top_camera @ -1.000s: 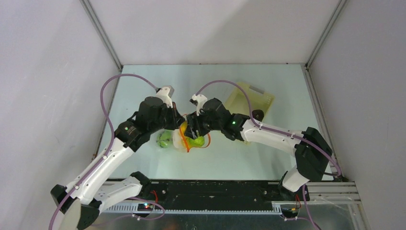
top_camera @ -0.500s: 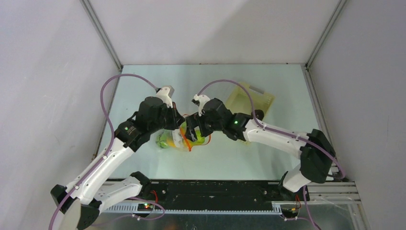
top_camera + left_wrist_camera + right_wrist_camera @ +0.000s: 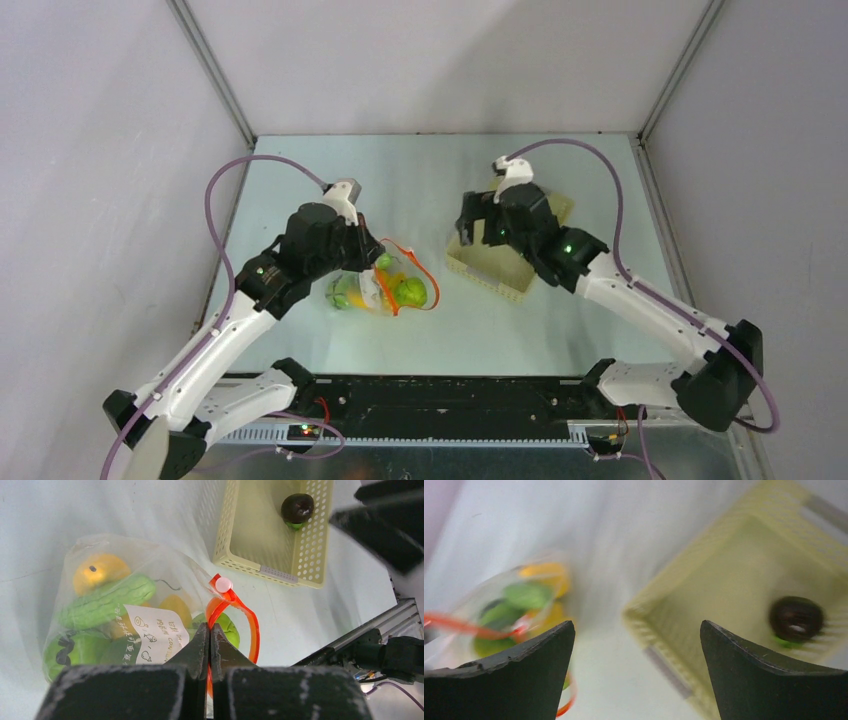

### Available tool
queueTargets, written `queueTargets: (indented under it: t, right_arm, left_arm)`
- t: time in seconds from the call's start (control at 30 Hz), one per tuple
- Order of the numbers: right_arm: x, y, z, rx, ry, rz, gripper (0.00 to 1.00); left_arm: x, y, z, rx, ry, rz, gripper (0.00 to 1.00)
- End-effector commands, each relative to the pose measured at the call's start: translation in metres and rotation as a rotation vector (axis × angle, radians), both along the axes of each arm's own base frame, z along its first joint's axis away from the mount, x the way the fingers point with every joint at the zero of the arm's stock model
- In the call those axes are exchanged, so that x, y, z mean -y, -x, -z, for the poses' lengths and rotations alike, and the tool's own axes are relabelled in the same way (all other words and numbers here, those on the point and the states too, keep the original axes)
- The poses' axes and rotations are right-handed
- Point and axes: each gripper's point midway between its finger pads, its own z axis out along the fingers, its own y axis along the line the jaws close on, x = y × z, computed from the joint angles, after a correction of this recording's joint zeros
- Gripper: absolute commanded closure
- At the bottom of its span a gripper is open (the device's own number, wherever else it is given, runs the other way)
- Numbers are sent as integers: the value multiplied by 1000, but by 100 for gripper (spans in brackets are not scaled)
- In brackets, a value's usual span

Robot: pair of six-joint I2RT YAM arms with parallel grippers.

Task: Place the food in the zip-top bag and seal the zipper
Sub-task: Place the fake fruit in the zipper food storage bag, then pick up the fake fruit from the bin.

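While the L gripper [image 3: 210, 626] is clenched, fingers pressed flat together, it pinches the zipper [image 3: 253, 630] at the mouth of the zip-top bag [image 3: 145, 570]. Red-orange strip loops out to one side of the fingers, so the mouth gapes, not sealed. A small white slider [image 3: 223, 584] sits at the top of the loop. Bag lies on its side on the bench [image 3: 75, 510], white label patch [image 3: 150, 637] facing the L wrist cam.

Most of the food [image 3: 405, 292] is inside the bag: a bumpy green gourd [image 3: 107, 600], a yellow-orange piece [image 3: 97, 570] above it, more green at the bottom corner, and a round green piece [image 3: 227, 627] near the mouth, just behind the strip. Exact count inside is hard to tell thru the crumpled plastic.

One dark purple piece [image 3: 297, 507] w/ a bit of green under it is not in the bag. It sits alone in the pale yellow basket [image 3: 260, 570], near one long wall. Basket stands on the bench just beside the bag, apart from it.

R gripper [image 3: 636, 627] is spread wide, nothing btw its fingers, hanging over the basket's near corner per the top view. R wrist cam is blurred: bag to one side, basket w/ the purple piece to the other.
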Motion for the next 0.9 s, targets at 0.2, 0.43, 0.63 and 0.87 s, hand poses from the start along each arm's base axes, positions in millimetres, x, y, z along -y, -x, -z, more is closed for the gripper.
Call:
queueTargets:
  t: [0.2, 0.43, 0.63, 0.87]
  right_arm:
    - [109, -89, 92, -226, 352, 293, 1]
    - [147, -122, 148, -358, 649, 422, 1]
    - [158, -120, 179, -447, 773, 459, 1]
    - [161, -103, 200, -503, 795, 436, 3]
  left_arm:
    - [3, -5, -13, 47, 11, 10, 100]
    - [2, -6, -10, 43, 0, 7, 100]
    - [-1, -8, -10, 47, -12, -11, 100]
    - [1, -8, -10, 45, -8, -5, 100]
